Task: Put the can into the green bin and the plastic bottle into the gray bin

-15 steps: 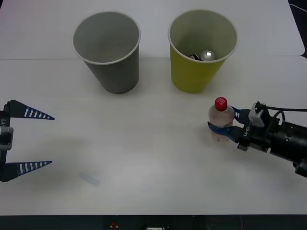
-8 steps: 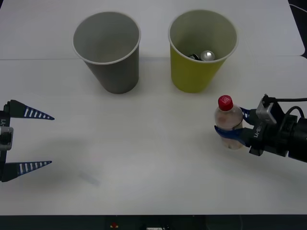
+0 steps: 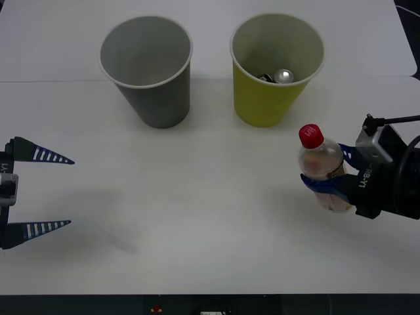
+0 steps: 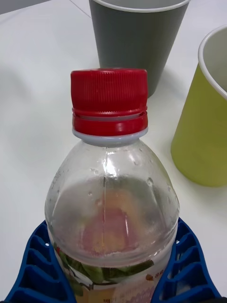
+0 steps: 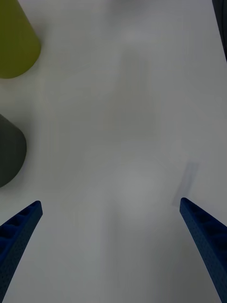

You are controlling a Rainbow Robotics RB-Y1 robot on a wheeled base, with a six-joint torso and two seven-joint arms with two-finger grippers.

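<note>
- My right gripper (image 3: 326, 185) has its blue ribbed fingers (image 4: 33, 270) closed around the lower body of the plastic bottle (image 3: 323, 168), one finger on each side, across the label.
- Bottle sits at the right of the table (image 3: 197, 197), nearer me than the green bin (image 3: 275, 69) and well apart from the gray bin (image 3: 147, 69). It tilts a little, red cap leaning left and far. I judge it lifted off the surface, though I cannot see its base.
- Handling: thin clear plastic, looks nearly empty, so I take it as light and easy to dent. The wall is smooth with droplets inside; a hard squeeze could buckle it, a loose one could let it swing. The present hold low on the body looks sound to me.
- The can (image 3: 284, 76) already lies inside the green bin, silver top showing. That half reads as done.
- My left gripper (image 3: 36, 191) waits at the left edge, nearer me than the gray bin, fingers wide apart, holding nothing.
- Room: bare tabletop between the bottle and the gray bin. The green bin stands between on the far side; its pale rim is the edge to mind, so I would carry the bottle high enough to clear both rims before crossing left.
</note>
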